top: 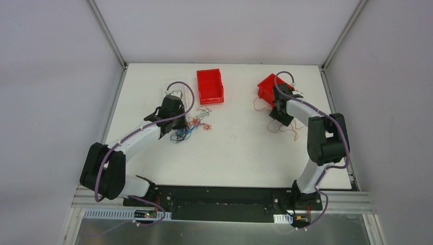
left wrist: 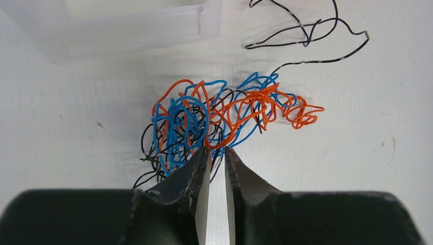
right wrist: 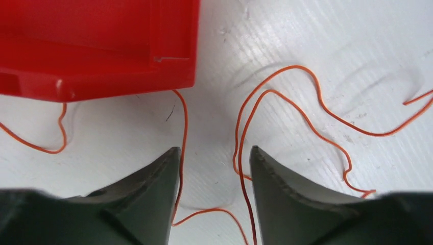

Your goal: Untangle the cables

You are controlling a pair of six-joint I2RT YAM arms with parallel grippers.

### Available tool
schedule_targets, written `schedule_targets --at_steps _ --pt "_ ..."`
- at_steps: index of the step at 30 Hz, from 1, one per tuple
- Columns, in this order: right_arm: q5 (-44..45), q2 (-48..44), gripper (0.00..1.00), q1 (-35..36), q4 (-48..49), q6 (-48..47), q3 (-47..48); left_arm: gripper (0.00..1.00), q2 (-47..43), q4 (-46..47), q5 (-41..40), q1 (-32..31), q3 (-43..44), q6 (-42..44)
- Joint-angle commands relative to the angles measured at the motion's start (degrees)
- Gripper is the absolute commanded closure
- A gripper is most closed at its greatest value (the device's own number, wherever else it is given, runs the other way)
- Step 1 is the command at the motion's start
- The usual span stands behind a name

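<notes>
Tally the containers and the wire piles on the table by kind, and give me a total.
Red bins: 2
Clear container: 1
Mixed-colour wire tangle: 1
Loose orange wire spread: 1
Total: 5

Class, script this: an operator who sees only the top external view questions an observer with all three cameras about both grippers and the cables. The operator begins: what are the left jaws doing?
Observer: The left gripper has its jaws almost closed above the near edge of the knot.
Operator: And the right one?
Observer: The right gripper is open, with loops of the orange wire lying flat on the table between its jaws.
Operator: Is that wire free?
Observer: Not clearly: two stretches vanish at the red bin, along its lower edge.
</notes>
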Motion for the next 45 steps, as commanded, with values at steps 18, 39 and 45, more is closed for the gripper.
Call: schedule_targets --at_steps 18,39,45 --pt "-10.43 0.44 0.06 -4.05 4.82 -6.25 1.35 0.82 0.12 0.18 1.12 -0.56 1.85 1.42" --pt "-47.88 -10.55 1.0 -5.55 -1.11 4.81 12.67 0.82 0.29 0.17 1.27 -0.64 1.96 1.56" --pt "-60.98 -7.51 1.0 -11.32 5.48 14.76 20.17 0.82 0.21 0.18 1.41 -0.64 1.99 1.56"
